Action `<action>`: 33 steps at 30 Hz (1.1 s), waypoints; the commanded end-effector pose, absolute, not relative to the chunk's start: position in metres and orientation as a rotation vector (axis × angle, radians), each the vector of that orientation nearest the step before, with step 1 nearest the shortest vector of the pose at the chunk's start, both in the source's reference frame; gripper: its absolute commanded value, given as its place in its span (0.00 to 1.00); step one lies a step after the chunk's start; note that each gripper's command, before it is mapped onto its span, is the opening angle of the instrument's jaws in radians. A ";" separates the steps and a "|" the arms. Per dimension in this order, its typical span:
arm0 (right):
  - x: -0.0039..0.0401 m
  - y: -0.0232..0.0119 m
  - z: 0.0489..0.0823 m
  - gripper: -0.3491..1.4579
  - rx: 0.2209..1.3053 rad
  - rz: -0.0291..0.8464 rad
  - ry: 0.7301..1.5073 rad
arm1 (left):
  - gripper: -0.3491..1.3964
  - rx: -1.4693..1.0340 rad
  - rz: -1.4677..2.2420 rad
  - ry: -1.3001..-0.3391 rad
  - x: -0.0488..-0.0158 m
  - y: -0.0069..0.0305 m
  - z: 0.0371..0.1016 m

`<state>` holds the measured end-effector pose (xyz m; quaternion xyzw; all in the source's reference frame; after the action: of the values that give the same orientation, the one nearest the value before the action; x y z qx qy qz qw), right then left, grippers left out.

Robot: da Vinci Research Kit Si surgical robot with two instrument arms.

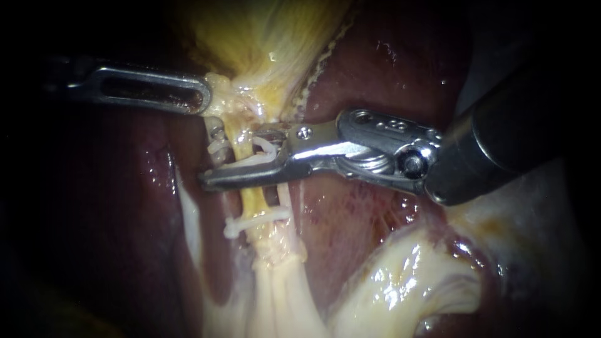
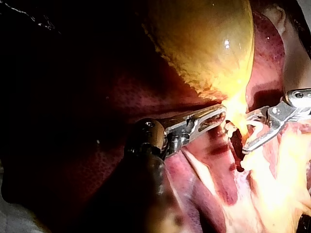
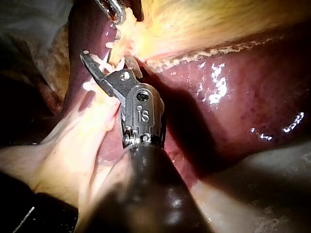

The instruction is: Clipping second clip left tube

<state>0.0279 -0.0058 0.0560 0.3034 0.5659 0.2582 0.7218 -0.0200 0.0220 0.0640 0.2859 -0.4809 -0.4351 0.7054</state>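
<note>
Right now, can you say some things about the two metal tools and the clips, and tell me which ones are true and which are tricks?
1. The right instrument holds an open white clip in its end effector, around the pale tube. True.
2. No clip sits on that tube yet. False: a closed white clip already crosses it, on the side away from the gallbladder.
3. The left instrument has its tip at the pale tissue just below the yellow gallbladder. True.
4. The two instruments touch each other. False: they are apart, with tissue between them.
5. The liver is bright green. False: it is dark red-brown and shiny.
</note>
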 end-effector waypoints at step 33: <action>0.0276 -0.0114 0.0542 0.40 0.929 0.477 1.205 | 0.00 0.628 -0.975 -1.074 -0.0195 0.0222 0.0637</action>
<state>0.0277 -0.0115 0.0543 0.4192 0.5395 0.2152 0.6978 -0.0195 0.0222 0.0637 0.2824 -0.4828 -0.4383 0.7036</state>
